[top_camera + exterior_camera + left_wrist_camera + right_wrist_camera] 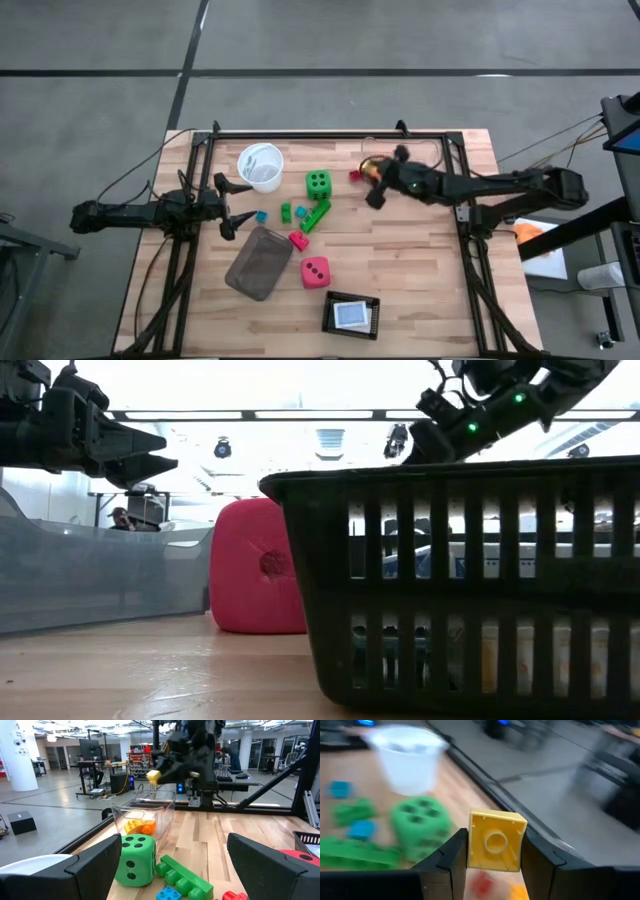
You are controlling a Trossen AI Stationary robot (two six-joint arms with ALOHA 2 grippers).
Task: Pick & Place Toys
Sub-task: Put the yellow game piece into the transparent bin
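Two arms are over my wooden tabletop (400, 260). My right tool (494, 851) is clenched on a square yellow brick (494, 840) with a round stud hollow, plain only in the right wrist view; from above I see just a yellow glint at the clear box (378, 160). My left tool (235, 205) hangs released beside the white cup (260, 166), fingers spread wide. The left wrist view alone shows orange and yellow bricks (139, 826) already inside that clear box. The green die (318, 183), long green brick (316, 214) and pink die (315, 271) sit mid-table; the low view shows mostly a dark slatted basket (470, 590). I read no writing.
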